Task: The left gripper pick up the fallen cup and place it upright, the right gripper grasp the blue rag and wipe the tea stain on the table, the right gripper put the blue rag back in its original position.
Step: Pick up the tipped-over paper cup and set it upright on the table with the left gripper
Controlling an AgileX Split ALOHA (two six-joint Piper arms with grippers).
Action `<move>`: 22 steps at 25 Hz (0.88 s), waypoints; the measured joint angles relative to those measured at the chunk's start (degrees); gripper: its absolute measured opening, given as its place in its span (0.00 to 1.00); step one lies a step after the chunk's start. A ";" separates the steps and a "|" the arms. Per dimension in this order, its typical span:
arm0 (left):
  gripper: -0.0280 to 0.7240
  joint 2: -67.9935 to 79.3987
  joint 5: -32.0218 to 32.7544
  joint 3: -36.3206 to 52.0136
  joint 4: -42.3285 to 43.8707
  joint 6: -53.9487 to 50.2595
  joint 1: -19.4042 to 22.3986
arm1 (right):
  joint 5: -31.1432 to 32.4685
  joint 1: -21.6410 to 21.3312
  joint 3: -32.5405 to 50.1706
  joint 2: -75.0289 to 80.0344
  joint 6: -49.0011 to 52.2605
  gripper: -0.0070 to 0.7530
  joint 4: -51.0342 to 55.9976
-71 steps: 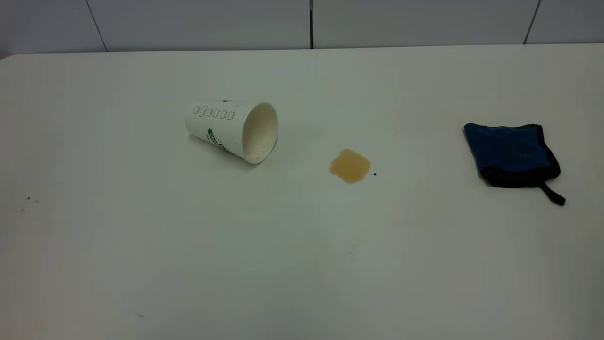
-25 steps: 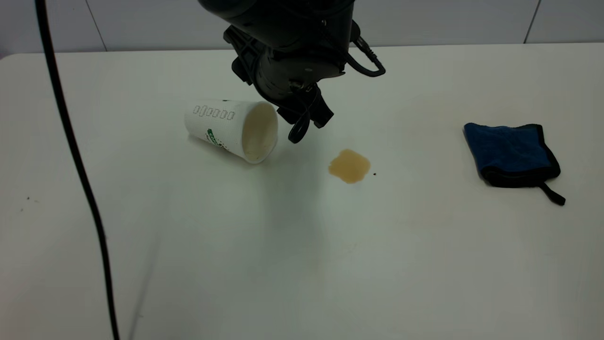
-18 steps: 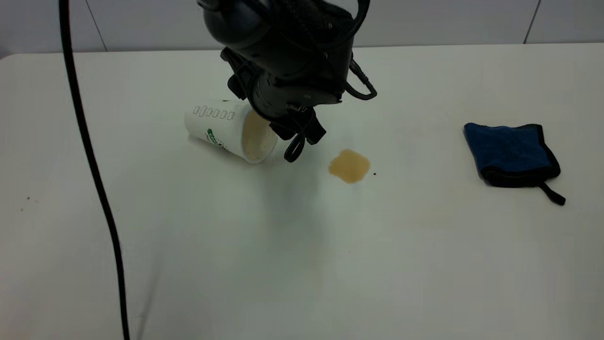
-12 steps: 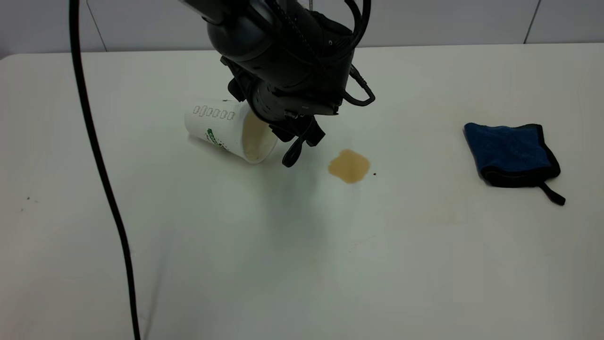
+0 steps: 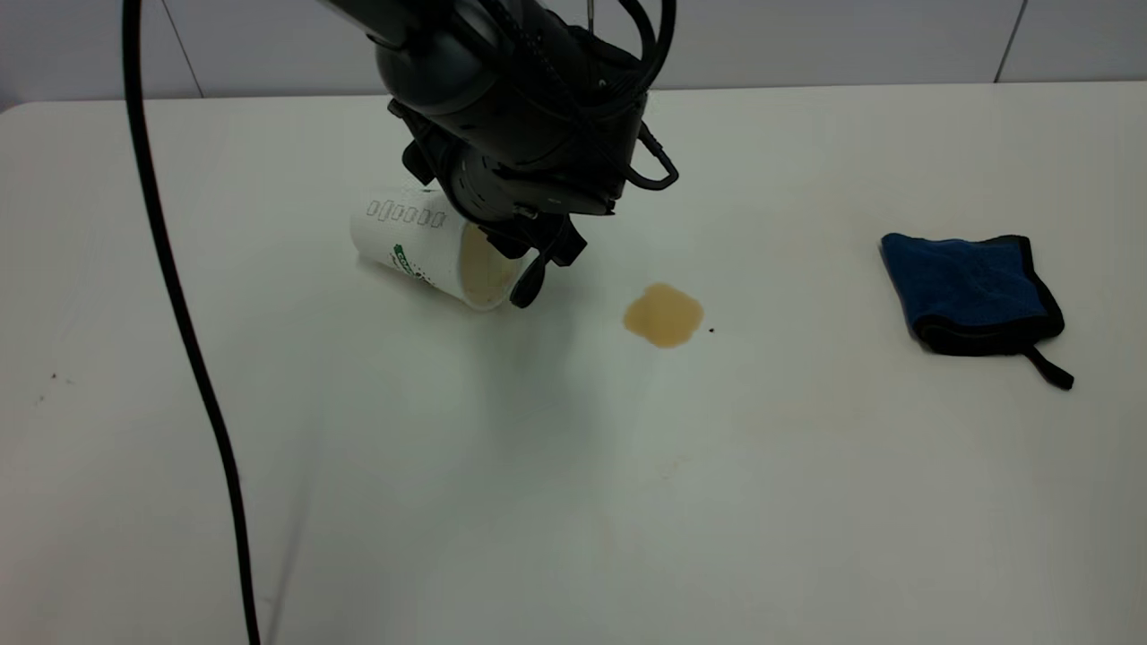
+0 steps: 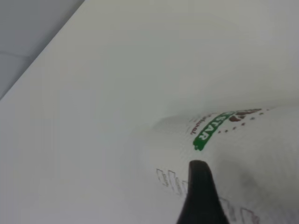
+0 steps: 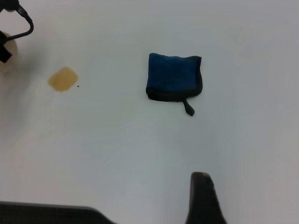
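Note:
The white paper cup (image 5: 408, 237) lies on its side on the white table (image 5: 573, 502), mouth towards the tea stain (image 5: 664, 315). My left gripper (image 5: 515, 269) is open at the cup's mouth, one finger (image 5: 527, 287) at the rim; the other is hidden. In the left wrist view a finger (image 6: 198, 191) lies over the cup's printed wall (image 6: 247, 140). The blue rag (image 5: 972, 287) lies folded at the right. The right arm is out of the exterior view; a finger (image 7: 201, 196) of it shows high above the table, well short of the rag (image 7: 173, 77) and the stain (image 7: 62, 79).
A thick black cable (image 5: 179, 305) hangs down across the table's left side. A tiny dark speck (image 5: 711, 330) sits just right of the stain. The table's far edge (image 5: 806, 87) meets a grey wall.
The left arm has come into view and lowered until its fingers reached the cup's mouth. Cup, stain and rag have not moved.

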 joint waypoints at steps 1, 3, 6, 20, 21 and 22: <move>0.78 0.00 -0.17 0.00 0.00 -0.06 0.44 | 0.00 0.00 0.00 0.00 0.00 0.71 0.00; 0.78 0.06 -0.86 0.00 0.00 -0.06 0.84 | 0.00 0.00 0.00 0.00 0.00 0.71 0.00; 0.78 0.70 -1.54 -0.04 0.05 -0.12 0.89 | 0.00 0.00 0.00 0.00 0.00 0.71 0.00; 0.13 2.68 6.67 -0.04 0.67 0.82 0.89 | 0.00 0.00 0.00 0.00 0.00 0.71 0.00; 0.09 1.72 6.65 -0.04 0.03 1.70 0.89 | 0.00 0.00 0.00 0.00 0.00 0.71 0.00; 0.07 0.63 6.03 -0.04 -1.47 3.52 0.89 | 0.00 0.00 0.00 0.00 0.00 0.71 0.00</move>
